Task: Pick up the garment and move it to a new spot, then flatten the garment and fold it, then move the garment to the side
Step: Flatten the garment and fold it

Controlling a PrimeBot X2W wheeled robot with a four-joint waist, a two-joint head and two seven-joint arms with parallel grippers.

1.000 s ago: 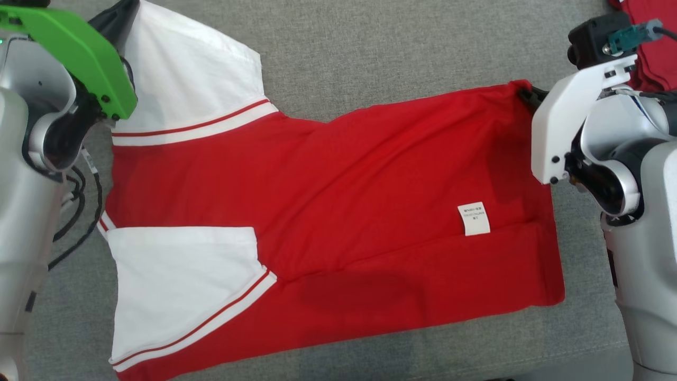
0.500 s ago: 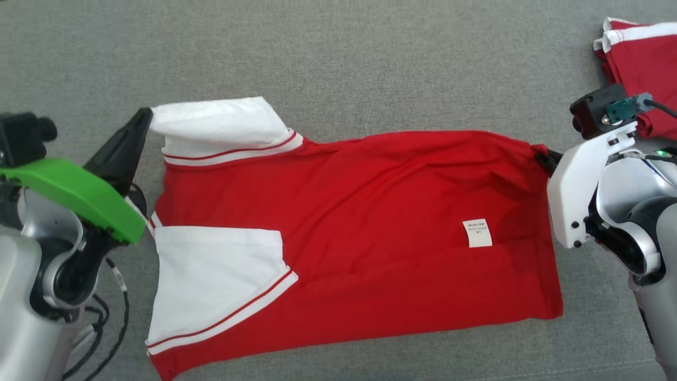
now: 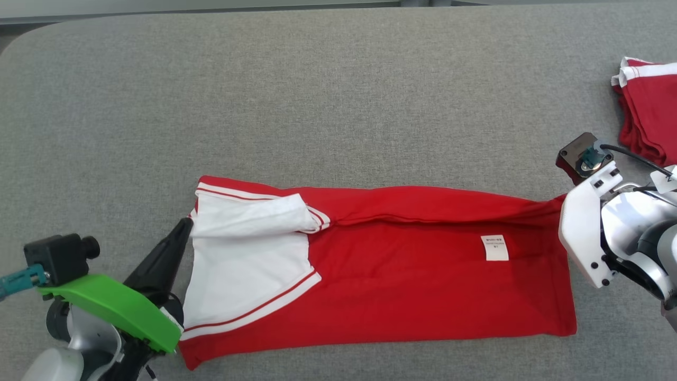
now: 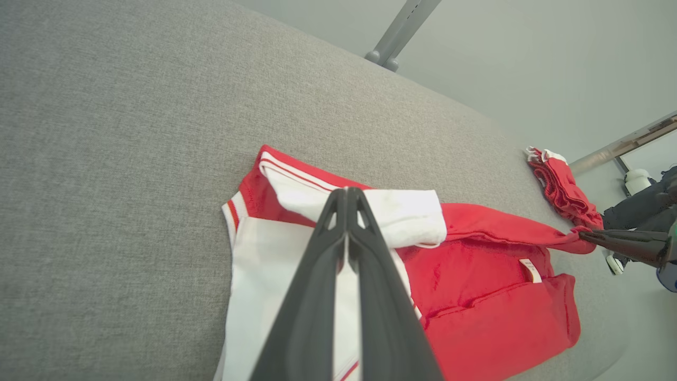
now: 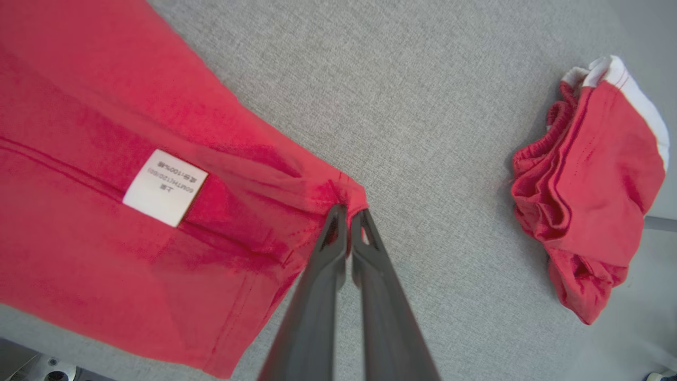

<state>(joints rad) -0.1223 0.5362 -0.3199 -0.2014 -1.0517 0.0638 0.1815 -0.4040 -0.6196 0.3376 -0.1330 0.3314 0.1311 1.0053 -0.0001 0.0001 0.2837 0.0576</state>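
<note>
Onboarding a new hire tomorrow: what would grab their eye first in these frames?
The red and white garment lies across the middle of the grey table, pinched at both ends: the left tool is shut on its white sleeve, and the right tool is shut on a red corner. Next come the white label near the garment's right end and a folded stack of red clothes at the table's right edge.
</note>
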